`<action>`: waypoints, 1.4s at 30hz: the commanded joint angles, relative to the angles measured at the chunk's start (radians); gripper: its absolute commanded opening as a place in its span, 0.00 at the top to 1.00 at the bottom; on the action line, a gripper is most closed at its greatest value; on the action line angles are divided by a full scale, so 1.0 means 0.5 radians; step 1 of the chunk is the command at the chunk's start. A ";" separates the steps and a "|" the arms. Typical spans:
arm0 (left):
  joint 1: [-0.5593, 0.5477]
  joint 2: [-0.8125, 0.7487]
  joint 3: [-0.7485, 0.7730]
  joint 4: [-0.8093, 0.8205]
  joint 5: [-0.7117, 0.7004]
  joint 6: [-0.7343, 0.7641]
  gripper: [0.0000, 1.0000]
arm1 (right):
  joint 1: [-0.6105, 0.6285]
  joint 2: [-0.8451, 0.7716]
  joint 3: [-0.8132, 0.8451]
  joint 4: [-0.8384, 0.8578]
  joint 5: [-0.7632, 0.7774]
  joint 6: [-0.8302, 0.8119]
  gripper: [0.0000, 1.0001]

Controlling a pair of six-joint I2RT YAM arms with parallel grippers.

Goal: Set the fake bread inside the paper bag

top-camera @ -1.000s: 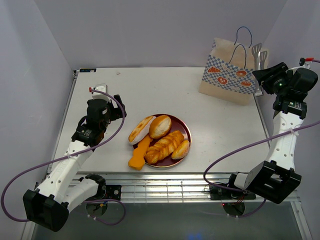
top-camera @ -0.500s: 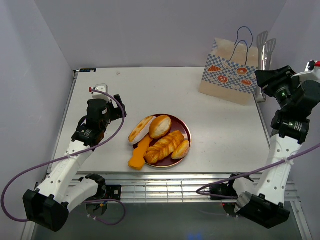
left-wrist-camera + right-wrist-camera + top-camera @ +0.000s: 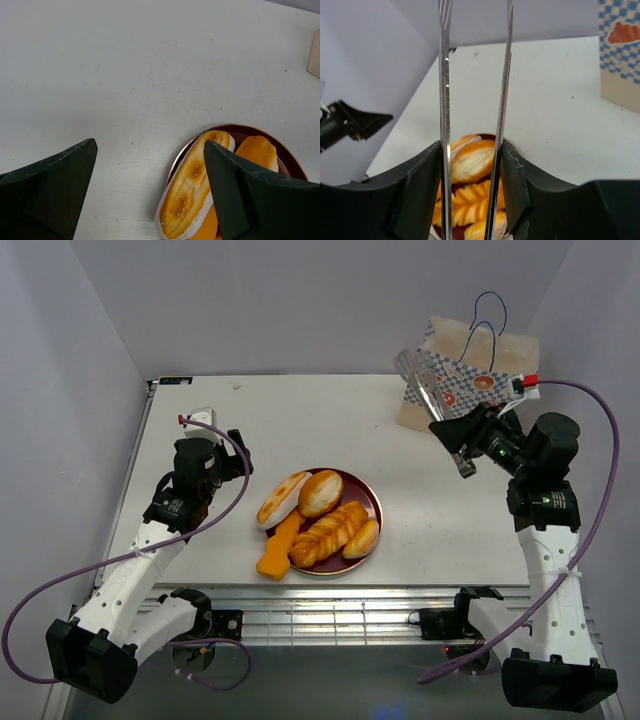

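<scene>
Tongs (image 3: 442, 100) clamped in right gripper (image 3: 472, 170), upper right of top view, near bag (image 3: 485, 365); left gripper (image 3: 150, 175) open, empty. At centre, bread (image 3: 322, 512) on plate (image 3: 377, 500). Risk: glossy bread slipping from thin blades; tongs twisting in the grip.

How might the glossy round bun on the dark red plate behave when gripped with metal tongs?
The glossy golden round bun looks smooth and domed, so thin metal tongs may slip. Being rounded, it could roll if nudged.
</scene>
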 commanded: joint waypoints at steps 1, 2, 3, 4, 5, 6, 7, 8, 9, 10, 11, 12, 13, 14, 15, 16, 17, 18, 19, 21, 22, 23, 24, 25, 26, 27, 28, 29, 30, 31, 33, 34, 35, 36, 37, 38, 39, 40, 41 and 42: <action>-0.006 -0.003 0.069 -0.027 -0.024 -0.008 0.02 | 0.290 -0.051 -0.003 -0.145 -0.017 -0.383 0.46; -0.006 0.004 0.075 -0.027 -0.024 -0.005 0.02 | 0.346 -0.054 -0.043 -0.182 0.014 -0.429 0.46; -0.006 0.007 0.075 -0.027 -0.024 -0.005 0.02 | 0.392 -0.069 -0.074 -0.216 0.038 -0.469 0.45; -0.006 0.007 0.075 -0.030 -0.027 -0.005 0.02 | 0.475 -0.081 -0.110 -0.246 0.039 -0.533 0.45; -0.006 0.007 0.072 -0.030 -0.030 -0.005 0.02 | 0.512 -0.112 -0.190 -0.259 0.042 -0.558 0.44; -0.006 0.010 0.072 -0.027 -0.036 -0.005 0.02 | 0.546 -0.124 -0.227 -0.277 0.057 -0.580 0.44; -0.006 0.013 0.069 -0.027 -0.049 -0.005 0.02 | 0.607 -0.137 -0.261 -0.326 0.069 -0.622 0.44; -0.006 0.013 0.072 -0.030 -0.052 -0.002 0.02 | 0.632 -0.149 -0.310 -0.357 0.094 -0.641 0.43; -0.006 0.016 0.072 -0.030 -0.058 0.001 0.02 | 0.653 -0.155 -0.325 -0.399 0.164 -0.650 0.43; -0.006 0.019 0.072 -0.030 -0.067 0.001 0.02 | 0.672 -0.155 -0.332 -0.506 0.195 -0.675 0.43; -0.006 0.022 0.072 -0.027 -0.070 0.001 0.02 | 0.678 -0.152 -0.338 -0.568 0.219 -0.690 0.43; -0.006 0.022 0.069 -0.027 -0.073 0.001 0.02 | 0.678 -0.155 -0.347 -0.632 0.259 -0.702 0.43; -0.006 0.028 0.066 -0.027 -0.076 0.001 0.02 | 0.678 -0.155 -0.350 -0.691 0.278 -0.718 0.43; -0.006 0.031 0.069 -0.027 -0.079 0.004 0.02 | 0.678 -0.176 -0.356 -0.782 0.296 -0.736 0.43; -0.006 0.031 0.066 -0.030 -0.082 0.004 0.02 | 0.678 -0.201 -0.387 -0.802 0.327 -0.736 0.42; -0.006 0.037 0.069 -0.027 -0.082 0.004 0.02 | 0.684 -0.228 -0.405 -0.811 0.348 -0.727 0.42; -0.006 0.040 0.069 -0.030 -0.082 0.004 0.02 | 0.684 -0.277 -0.417 -0.817 0.361 -0.712 0.42; -0.006 0.047 0.066 -0.030 -0.079 0.004 0.02 | 0.684 -0.299 -0.430 -0.832 0.379 -0.660 0.41; -0.006 0.050 0.066 -0.027 -0.079 0.004 0.02 | 0.684 -0.308 -0.445 -0.842 0.382 -0.629 0.41; -0.006 0.053 0.069 -0.030 -0.070 0.004 0.02 | 0.684 -0.324 -0.467 -0.887 0.373 -0.516 0.41; -0.006 0.053 0.069 -0.030 -0.070 0.004 0.02 | 0.684 -0.324 -0.482 -0.906 0.370 -0.479 0.41; -0.006 0.056 0.066 -0.030 -0.073 0.004 0.02 | 0.684 -0.315 -0.503 -0.930 0.367 -0.454 0.41; -0.006 0.059 0.069 -0.030 -0.073 0.004 0.02 | 0.684 -0.309 -0.503 -1.013 0.412 -0.399 0.41; -0.006 0.062 0.069 -0.030 -0.073 0.004 0.02 | 0.684 -0.312 -0.500 -1.047 0.443 -0.362 0.41; -0.006 0.068 0.069 -0.027 -0.070 0.004 0.02 | 0.684 -0.336 -0.525 -1.062 0.459 -0.338 0.41; -0.006 0.074 0.072 -0.030 -0.067 0.004 0.02 | 0.684 -0.357 -0.534 -1.066 0.462 -0.322 0.41; -0.006 0.074 0.072 -0.036 -0.067 0.004 0.02 | 0.684 -0.373 -0.537 -1.090 0.465 -0.295 0.41; -0.006 0.071 0.072 -0.036 -0.067 0.004 0.02 | 0.684 -0.415 -0.549 -1.102 0.474 -0.273 0.41; -0.006 0.074 0.072 -0.030 -0.067 0.004 0.02 | 0.684 -0.440 -0.559 -1.109 0.474 -0.252 0.41; -0.006 0.077 0.075 -0.033 -0.067 0.004 0.02 | 0.684 -0.459 -0.571 -1.127 0.465 -0.227 0.42; -0.006 0.077 0.072 -0.036 -0.064 0.004 0.02 | 0.684 -0.505 -0.604 -1.161 0.435 -0.215 0.42; -0.006 0.080 0.078 -0.039 -0.061 0.004 0.02 | 0.684 -0.520 -0.620 -1.173 0.419 -0.203 0.42; -0.006 0.083 0.075 -0.039 -0.058 0.004 0.02 | 0.684 -0.541 -0.641 -1.188 0.401 -0.193 0.43; -0.006 0.083 0.075 -0.042 -0.055 0.004 0.02 | 0.684 -0.554 -0.678 -1.194 0.367 -0.187 0.43; -0.006 0.083 0.078 -0.042 -0.055 0.001 0.02 | 0.684 -0.560 -0.700 -1.198 0.355 -0.181 0.43; -0.009 0.083 0.075 -0.042 -0.052 0.001 0.02 | 0.684 -0.572 -0.715 -1.216 0.342 -0.181 0.43; -0.009 0.086 0.075 -0.042 -0.052 0.001 0.02 | 0.684 -0.575 -0.730 -1.225 0.336 -0.184 0.44; -0.006 0.090 0.078 -0.042 -0.052 0.001 0.02 | 0.684 -0.578 -0.755 -1.237 0.330 -0.187 0.44; -0.006 0.093 0.078 -0.045 -0.052 0.001 0.02 | 0.684 -0.582 -0.764 -1.262 0.321 -0.199 0.44; -0.009 0.093 0.078 -0.045 -0.052 0.001 0.02 | 0.684 -0.582 -0.773 -1.271 0.312 -0.221 0.44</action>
